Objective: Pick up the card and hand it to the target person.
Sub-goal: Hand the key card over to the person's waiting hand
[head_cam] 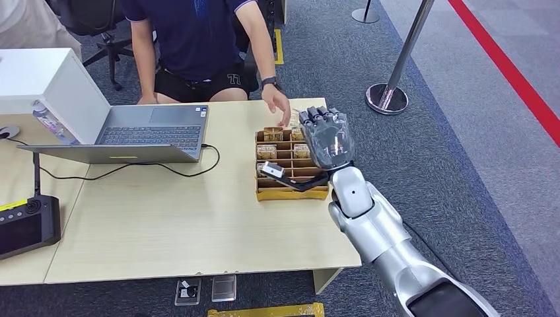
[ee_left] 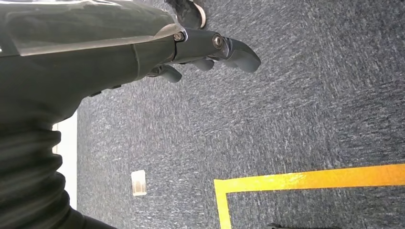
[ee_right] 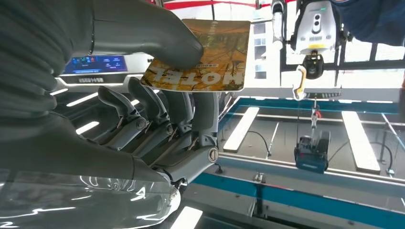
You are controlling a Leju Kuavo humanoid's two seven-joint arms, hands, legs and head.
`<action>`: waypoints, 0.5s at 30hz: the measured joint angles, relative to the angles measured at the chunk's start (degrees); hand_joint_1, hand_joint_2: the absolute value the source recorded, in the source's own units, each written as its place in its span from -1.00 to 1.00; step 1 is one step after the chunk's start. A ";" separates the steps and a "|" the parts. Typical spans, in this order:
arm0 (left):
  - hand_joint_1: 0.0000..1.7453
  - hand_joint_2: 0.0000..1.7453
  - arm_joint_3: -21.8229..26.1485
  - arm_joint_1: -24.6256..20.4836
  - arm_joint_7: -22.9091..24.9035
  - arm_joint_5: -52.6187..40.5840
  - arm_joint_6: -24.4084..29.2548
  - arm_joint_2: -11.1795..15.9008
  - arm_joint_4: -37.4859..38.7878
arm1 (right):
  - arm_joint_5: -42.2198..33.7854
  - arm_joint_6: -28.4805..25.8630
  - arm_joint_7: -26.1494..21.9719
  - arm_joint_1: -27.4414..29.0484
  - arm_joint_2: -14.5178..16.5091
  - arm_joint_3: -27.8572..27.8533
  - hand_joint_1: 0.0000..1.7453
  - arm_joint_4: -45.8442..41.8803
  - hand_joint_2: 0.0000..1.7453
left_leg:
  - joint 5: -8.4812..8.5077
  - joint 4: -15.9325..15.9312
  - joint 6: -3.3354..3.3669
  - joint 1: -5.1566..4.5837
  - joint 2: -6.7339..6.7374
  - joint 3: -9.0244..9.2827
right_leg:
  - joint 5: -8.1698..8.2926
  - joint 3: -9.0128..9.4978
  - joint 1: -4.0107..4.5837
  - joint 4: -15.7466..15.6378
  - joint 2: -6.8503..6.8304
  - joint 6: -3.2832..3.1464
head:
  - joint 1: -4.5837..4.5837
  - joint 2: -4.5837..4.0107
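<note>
The right hand [ee_right: 157,95] pinches the card [ee_right: 210,57]; it should keep the pinch firm until the person's hand [head_cam: 277,102] takes it.

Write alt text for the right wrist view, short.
The robot's right hand pinches a brown card printed "HOTEL" between its thumb and fingers, held up facing the ceiling. Ceiling lights and blue beams fill the background.
</note>
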 joint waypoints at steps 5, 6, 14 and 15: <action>-1.00 1.00 0.00 -0.16 0.21 -0.18 0.01 -0.03 0.00 | 0.02 -0.03 2.03 -3.36 0.43 2.10 0.84 3.78 1.00 | 0.00 0.01 0.00 0.00 0.00 0.00 | 0.00 0.00 0.00 0.02 0.00 0.00 | -0.02 0.00; -1.00 1.00 0.00 -0.16 0.21 -0.17 0.02 -0.04 0.00 | 0.03 -0.03 1.98 -3.97 0.67 2.28 0.84 4.72 1.00 | 0.00 0.01 0.00 0.00 0.00 0.00 | 0.00 0.00 0.00 0.03 0.00 0.00 | -0.02 0.00; -1.00 1.00 0.03 -0.23 0.20 -0.15 0.28 -0.13 0.00 | -0.03 -0.05 0.12 -8.58 3.29 2.42 0.84 12.93 1.00 | 0.00 0.02 0.00 0.00 0.00 -0.02 | 0.00 -0.03 0.00 0.07 0.01 0.00 | -0.02 0.00; -1.00 1.00 0.04 -0.23 0.18 -0.14 0.37 -0.14 0.00 | -0.03 -0.05 -0.19 -9.38 3.79 2.35 0.84 14.41 1.00 | 0.00 0.02 0.00 0.00 0.00 -0.02 | 0.00 -0.03 0.00 0.07 0.01 0.00 | -0.03 0.00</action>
